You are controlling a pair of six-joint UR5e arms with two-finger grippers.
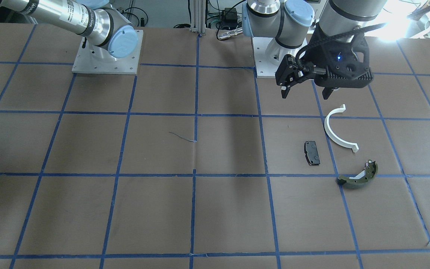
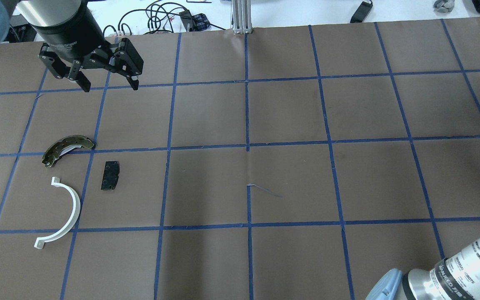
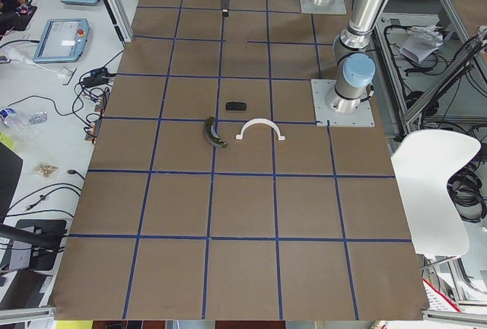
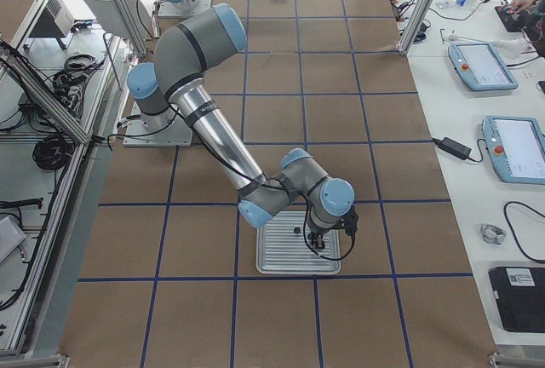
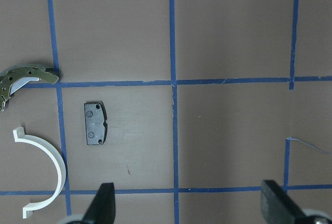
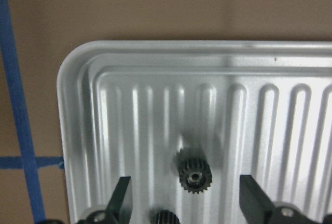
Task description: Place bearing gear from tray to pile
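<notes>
Black gear [image 6: 193, 176] sat on the metal tray [image 6: 78, 105] beneath the right fingers [image 6: 120, 198], spread wide and touching nothing. Left fingers [image 5: 104, 203] hung wide apart, empty, above the surface [image 5: 233, 37].

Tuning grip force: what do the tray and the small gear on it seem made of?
The tray looks like bare metal, perhaps aluminium: silvery, ribbed, soft glare. The gear is matte black with crisp teeth, possibly blackened steel; moulded plastic can't be ruled out.
</notes>
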